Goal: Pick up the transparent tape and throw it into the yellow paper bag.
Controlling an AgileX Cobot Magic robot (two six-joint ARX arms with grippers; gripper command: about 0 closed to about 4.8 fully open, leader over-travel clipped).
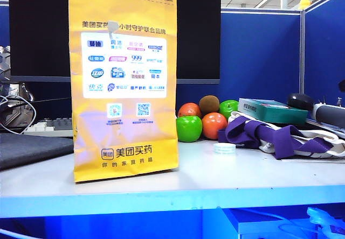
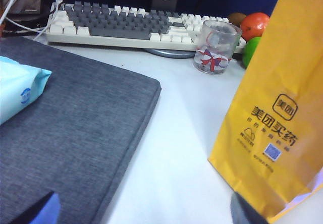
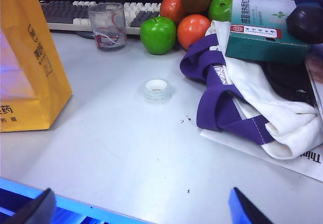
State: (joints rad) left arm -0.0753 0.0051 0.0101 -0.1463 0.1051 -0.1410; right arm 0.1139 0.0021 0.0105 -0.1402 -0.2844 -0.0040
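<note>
Your transparent tape [image 3: 156, 89] lies flat on the white table [image 3: 126, 148], in open space between the yellow paper bag [image 1: 125, 80] and the purple-and-white cloth bag [image 3: 242, 103], with nothing touching it. Just behind it sits a cluster of fruit: a green apple [image 3: 158, 34], an orange-red fruit [image 3: 194, 31] and others further back. A clear glass [image 3: 107, 26] stands near the keyboard [image 2: 121, 24], beside the fruit. The yellow paper bag stands upright on the table, well apart from the tape. A green medicine box [image 3: 265, 30] rests on top of the cloth bag. Your right gripper [image 3: 141, 209] hangs over the near edge of the table, jaws spread wide and holding nothing, the tape well ahead of it. Your left gripper [image 2: 146, 211] is held back at the near side, short of the grey mat [image 2: 75, 138] and the yellow bag; its two fingertips stand wide apart with nothing between them.
</note>
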